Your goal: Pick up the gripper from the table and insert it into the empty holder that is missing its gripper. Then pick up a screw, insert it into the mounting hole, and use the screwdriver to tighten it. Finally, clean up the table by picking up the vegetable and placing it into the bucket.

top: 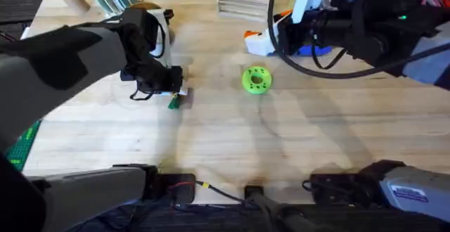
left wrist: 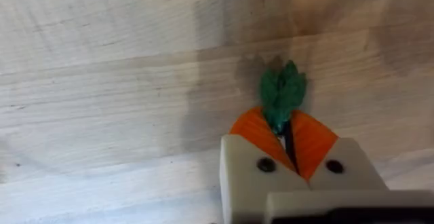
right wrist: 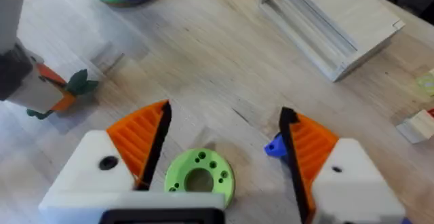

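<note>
Two fingers of the left gripper (left wrist: 290, 146) pinch a green-leafed vegetable (left wrist: 283, 94) over the bench (left wrist: 102, 81); right gripper (right wrist: 220, 146) fingers spread above a lime-green disc (right wrist: 199, 177).

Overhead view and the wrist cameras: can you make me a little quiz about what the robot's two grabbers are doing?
1. True or false: the left gripper is shut on the green leafy vegetable.
2. Pick one: what lies under the open right gripper? A) the lime-green disc with holes. B) a spoon. C) a banana.
3. Fill the gap: the disc lies on the wooden ____.

Key: 1 true. 2 A. 3 table.
</note>
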Motion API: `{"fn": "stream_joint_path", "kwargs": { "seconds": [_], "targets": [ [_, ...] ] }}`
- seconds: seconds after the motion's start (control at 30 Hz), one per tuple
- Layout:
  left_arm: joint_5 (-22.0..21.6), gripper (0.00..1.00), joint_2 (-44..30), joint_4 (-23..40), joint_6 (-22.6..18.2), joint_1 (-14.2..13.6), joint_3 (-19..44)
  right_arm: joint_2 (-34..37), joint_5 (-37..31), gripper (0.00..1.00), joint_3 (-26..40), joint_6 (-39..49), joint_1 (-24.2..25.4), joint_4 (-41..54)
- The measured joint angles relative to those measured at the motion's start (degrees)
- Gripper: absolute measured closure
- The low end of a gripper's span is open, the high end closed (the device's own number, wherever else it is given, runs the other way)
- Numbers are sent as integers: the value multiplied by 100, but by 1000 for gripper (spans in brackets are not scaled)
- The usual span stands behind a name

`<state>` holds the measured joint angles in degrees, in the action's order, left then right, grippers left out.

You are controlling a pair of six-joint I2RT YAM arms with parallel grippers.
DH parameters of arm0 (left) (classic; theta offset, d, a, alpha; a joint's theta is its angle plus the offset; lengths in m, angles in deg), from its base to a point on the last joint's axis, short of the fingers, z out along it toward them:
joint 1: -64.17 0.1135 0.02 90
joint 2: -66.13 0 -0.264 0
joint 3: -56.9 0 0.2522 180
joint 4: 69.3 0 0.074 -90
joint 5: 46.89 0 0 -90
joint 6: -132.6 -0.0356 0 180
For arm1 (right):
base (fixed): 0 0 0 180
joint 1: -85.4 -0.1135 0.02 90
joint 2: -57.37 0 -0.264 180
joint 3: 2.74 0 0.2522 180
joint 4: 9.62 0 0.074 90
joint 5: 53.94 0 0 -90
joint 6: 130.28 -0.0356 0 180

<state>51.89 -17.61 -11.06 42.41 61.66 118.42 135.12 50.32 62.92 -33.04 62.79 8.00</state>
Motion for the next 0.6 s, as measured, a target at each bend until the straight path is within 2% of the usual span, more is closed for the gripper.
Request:
{"fn": "stream_joint_path", "kwargs": {
  "seconds": [0.13,0.37,0.6],
  "targets": [
    [0,980,0,361,2,2,455,0,0,9,0,0,0,-2],
    [0,980,2,1001,0,2,1614,0,0,9,0,0,0,-2],
    [0,980,0,1146,1,2,2593,-1,0,7,0,0,0,-4]
  ]
}}
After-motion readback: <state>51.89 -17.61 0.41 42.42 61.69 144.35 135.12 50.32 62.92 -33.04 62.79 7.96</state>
